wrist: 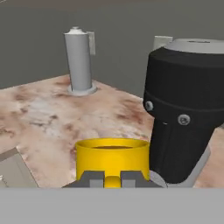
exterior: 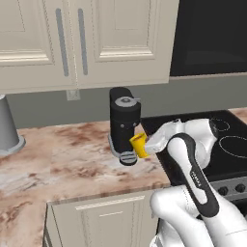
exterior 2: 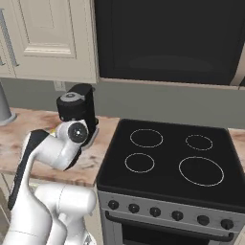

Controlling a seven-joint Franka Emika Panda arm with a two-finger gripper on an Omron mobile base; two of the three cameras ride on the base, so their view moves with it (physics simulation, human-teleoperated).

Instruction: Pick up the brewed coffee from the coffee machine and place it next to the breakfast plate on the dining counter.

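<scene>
Your gripper (wrist: 112,178) is clamped narrow on the handle of the yellow mug (wrist: 112,158), which is already held tilted in the air beside the coffee machine (wrist: 183,109) w/ coffee near the rim, so go slow, bring it level, then back off clear of the machine.

yellow mug (wrist: 112,158), black coffee machine (wrist: 183,118), brown-marbled countertop (exterior: 62,159)

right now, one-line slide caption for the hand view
End effector shut on the small bright yellow mug of brown coffee beside the tall black cylindrical coffee machine.
</scene>
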